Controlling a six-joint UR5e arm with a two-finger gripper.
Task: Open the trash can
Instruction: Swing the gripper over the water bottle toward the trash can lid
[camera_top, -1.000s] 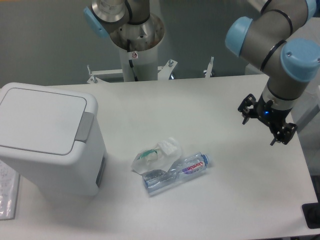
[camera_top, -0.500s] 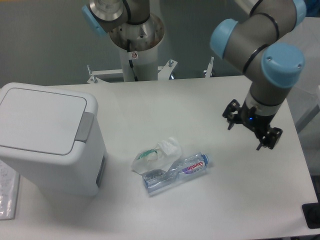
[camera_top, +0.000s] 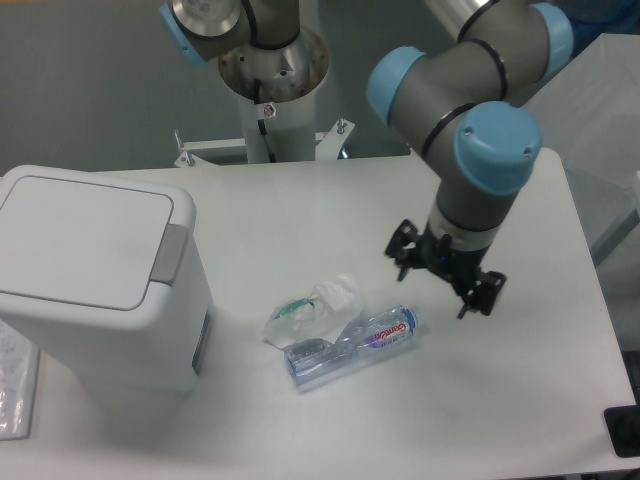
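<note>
My gripper (camera_top: 446, 275) hangs over the middle-right of the table (camera_top: 330, 210) with its 2 fingers spread apart and nothing between them; I read it as released, ready to pinch rather than to press. It points down at the tabletop, just to the right of the crushed plastic bottle (camera_top: 352, 345), not touching it. Above it the wrist joints with their blue caps lean in from the upper right, so the arm reaches across the table from that side.

Just left of the bottle's upper end lies a crumpled bit of clear wrapping (camera_top: 312, 307), touching or nearly touching the bottle. I take both as clutter meant for the bin, and as my target now.

The trash can (camera_top: 95, 275) stands at the table's left edge, well apart from my gripper, with the bottle and wrapper between us. Its flat lid lies shut and level, and the grey push tab (camera_top: 167, 256) sits on the lid's right side, the side facing my tool. That placing suits me: I judge that I can come in from the right and press down on the tab without reaching over the lid. The opening itself is not yet begun.

At the far left edge a flat pale sheet (camera_top: 15, 385) shows partly behind the can.
</note>
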